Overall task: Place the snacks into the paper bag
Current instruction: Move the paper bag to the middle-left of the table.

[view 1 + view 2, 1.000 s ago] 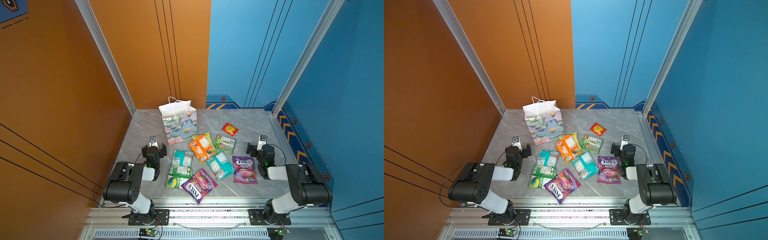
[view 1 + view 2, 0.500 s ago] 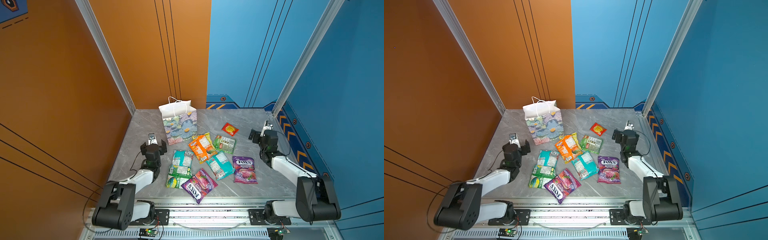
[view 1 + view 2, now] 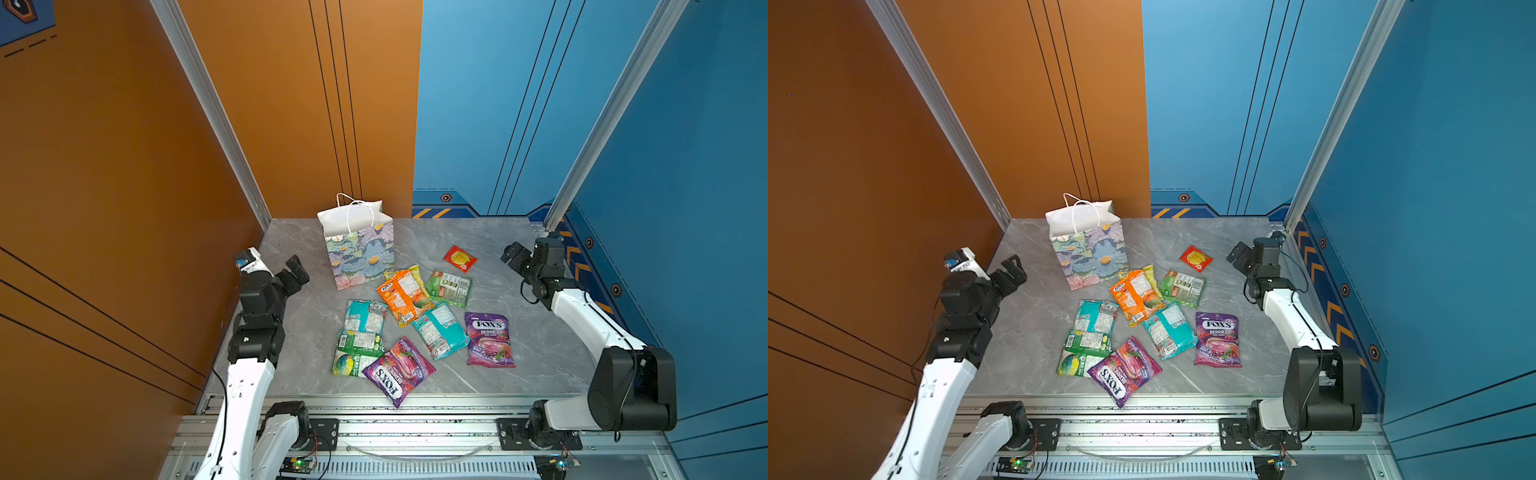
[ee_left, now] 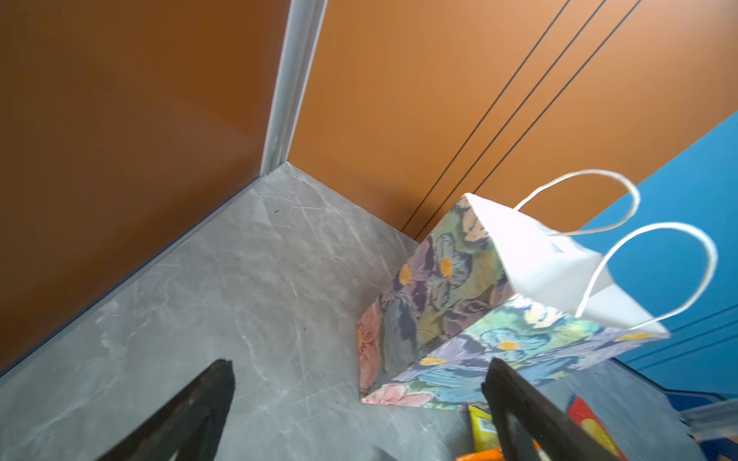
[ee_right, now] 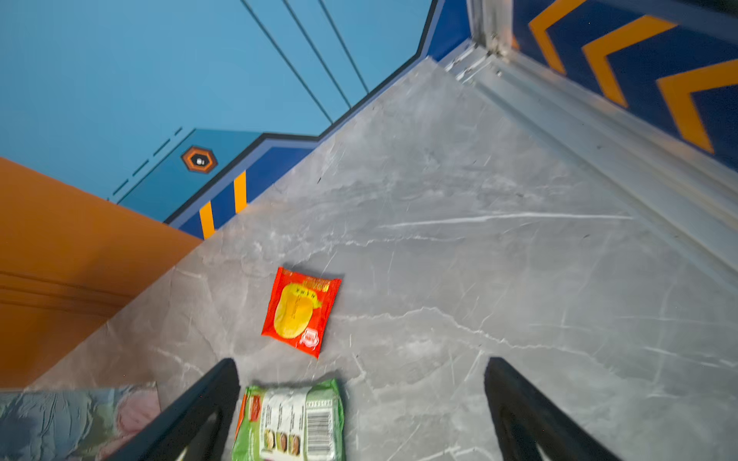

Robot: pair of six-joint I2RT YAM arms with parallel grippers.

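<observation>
my left claw (image 4: 359,365) and right claw (image 5: 361,361) gape wide, empty. the flat glossy plastic snack packets (image 3: 439,334) lie on the grey marbled counter (image 3: 424,239) near the upright floral paper bag (image 3: 360,257). they look light, slippery and crinkly, so i'd pinch an edge seam.

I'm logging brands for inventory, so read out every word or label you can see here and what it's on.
"FOX'S BERRIES": glossy purple plastic packet lying straight.
"FOX'S BERRIES": second purple plastic packet, lying askew.
Too small or blurred to read: print on the orange packet, both teal packets, both green packets, small red packet.
</observation>
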